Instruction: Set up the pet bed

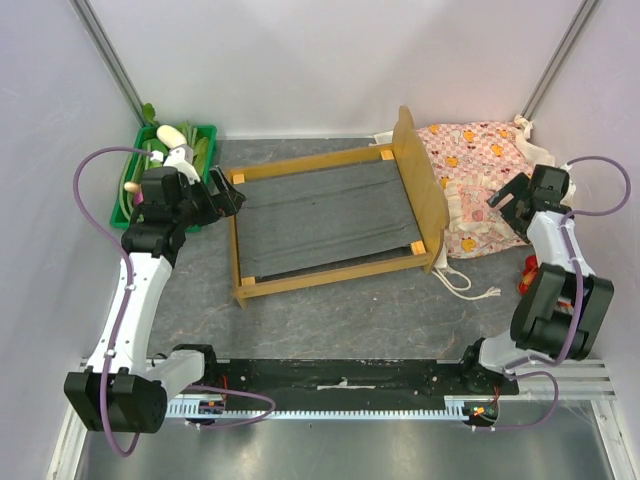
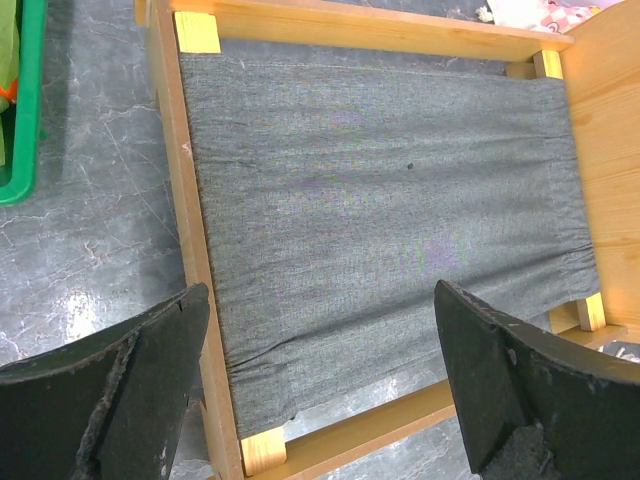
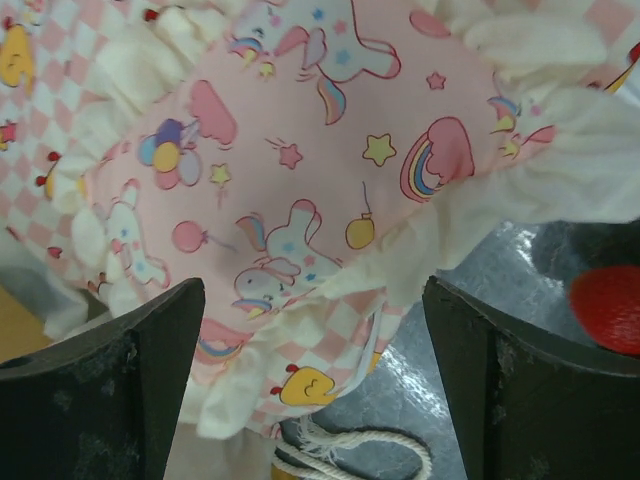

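Left gripper [image 2: 320,300] jaws spread wide, empty, over the foot end of the pet bed [image 2: 380,180], bed standing at centre of table [image 1: 330,310], headboard [image 1: 420,185] upright at its right end, right gripper [image 3: 310,295] jaws spread wide, empty, above pink frilled pillow [image 3: 300,170], checked mattress [image 1: 470,145] just beyond headboard

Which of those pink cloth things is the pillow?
Find the wooden pet bed mid-table; right of its headboard lies a pink heap. The pillow is the smaller piece at its near end, on the checked mattress. It alone is plain pink with unicorns and rainbows, not checks.
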